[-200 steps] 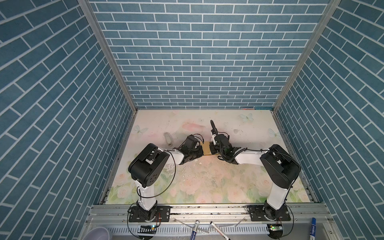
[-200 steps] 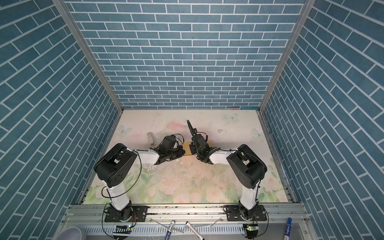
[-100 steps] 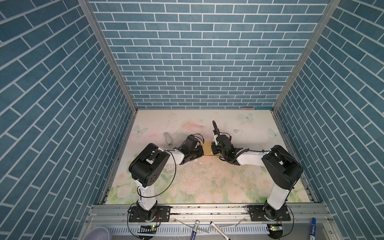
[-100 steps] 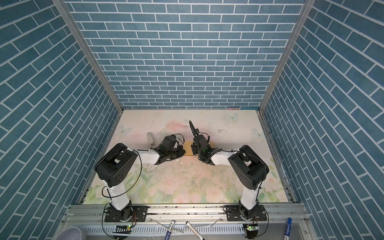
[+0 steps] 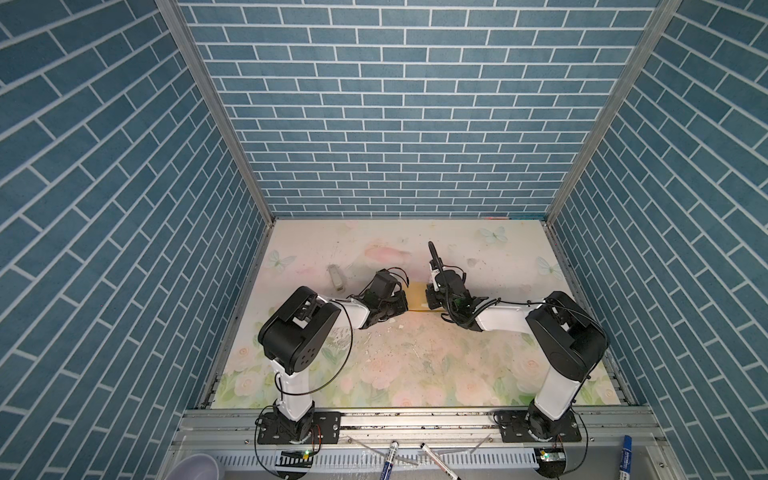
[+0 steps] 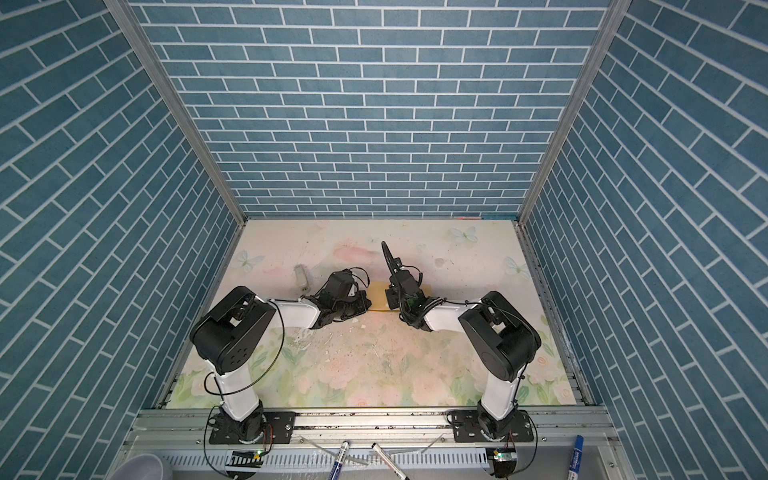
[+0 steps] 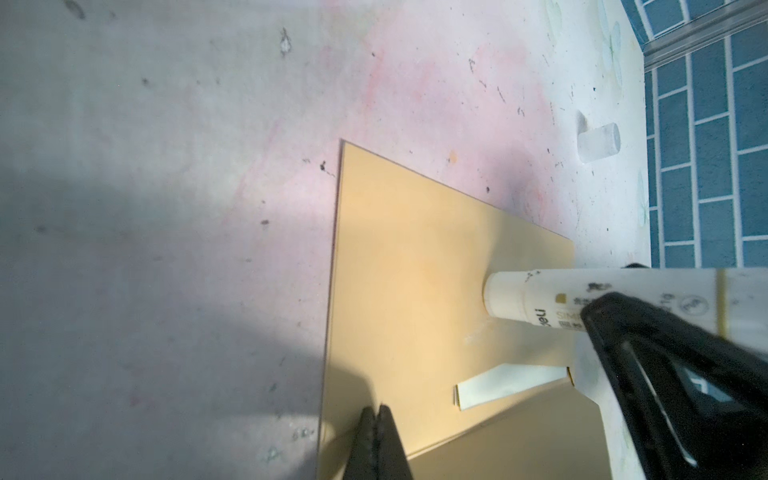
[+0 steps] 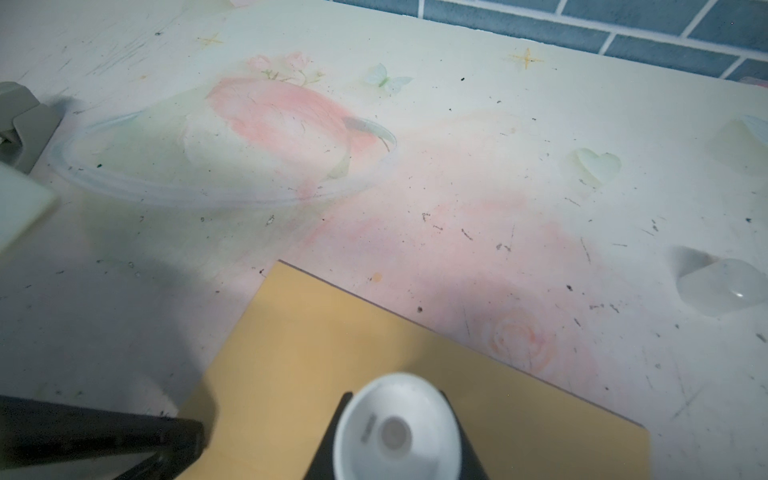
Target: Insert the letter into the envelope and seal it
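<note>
The mustard-yellow envelope (image 5: 417,296) (image 6: 379,296) lies flat on the table between my two grippers. My left gripper (image 7: 376,409) (image 5: 401,301) is shut with nothing held, its tip down on the envelope (image 7: 415,270) near one edge. My right gripper (image 8: 397,415) (image 5: 432,297) is shut on a white glue stick (image 7: 540,299) (image 8: 395,432), whose open end hovers over the envelope (image 8: 332,353); whether it touches is unclear. A pale strip (image 7: 511,384) shows along a fold of the envelope. I cannot tell whether that strip is the letter.
A clear plastic cap (image 7: 598,141) (image 8: 719,286) lies on the floral table beyond the envelope. A small grey-white object (image 5: 336,277) sits left of the left wrist. Blue brick walls enclose three sides. Markers (image 5: 388,459) lie on the front rail.
My right arm with the glue stick has shifted slightly to the right. The left arm and the envelope have stayed put.
</note>
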Action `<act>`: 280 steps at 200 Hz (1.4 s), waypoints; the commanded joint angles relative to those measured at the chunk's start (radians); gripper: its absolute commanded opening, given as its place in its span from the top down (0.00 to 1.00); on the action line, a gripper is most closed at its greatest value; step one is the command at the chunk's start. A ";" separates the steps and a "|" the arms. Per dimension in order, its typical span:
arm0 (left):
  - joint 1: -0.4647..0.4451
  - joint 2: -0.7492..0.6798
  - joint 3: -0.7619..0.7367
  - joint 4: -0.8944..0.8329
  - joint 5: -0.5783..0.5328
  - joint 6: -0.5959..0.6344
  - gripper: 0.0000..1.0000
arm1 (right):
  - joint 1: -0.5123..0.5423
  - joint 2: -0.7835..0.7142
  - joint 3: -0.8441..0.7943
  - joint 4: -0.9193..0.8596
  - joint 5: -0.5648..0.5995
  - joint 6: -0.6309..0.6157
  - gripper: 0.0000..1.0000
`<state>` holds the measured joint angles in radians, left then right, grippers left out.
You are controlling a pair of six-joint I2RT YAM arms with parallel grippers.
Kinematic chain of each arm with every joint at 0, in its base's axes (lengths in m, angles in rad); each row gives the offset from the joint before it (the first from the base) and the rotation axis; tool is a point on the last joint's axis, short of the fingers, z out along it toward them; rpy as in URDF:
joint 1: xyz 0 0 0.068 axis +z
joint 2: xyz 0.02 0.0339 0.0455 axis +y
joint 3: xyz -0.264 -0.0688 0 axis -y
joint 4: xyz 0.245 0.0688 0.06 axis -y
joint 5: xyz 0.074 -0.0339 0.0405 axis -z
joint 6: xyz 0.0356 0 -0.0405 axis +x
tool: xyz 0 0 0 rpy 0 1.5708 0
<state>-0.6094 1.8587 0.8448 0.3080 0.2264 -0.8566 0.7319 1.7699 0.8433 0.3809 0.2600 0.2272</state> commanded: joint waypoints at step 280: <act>-0.013 0.085 -0.013 -0.191 -0.041 0.013 1.00 | -0.078 -0.216 -0.045 -0.104 -0.054 0.044 1.00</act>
<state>-0.6186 1.8694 0.8654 0.2920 0.2245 -0.8566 0.6617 1.5795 0.7567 0.2615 0.2413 0.2363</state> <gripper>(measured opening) 0.045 0.257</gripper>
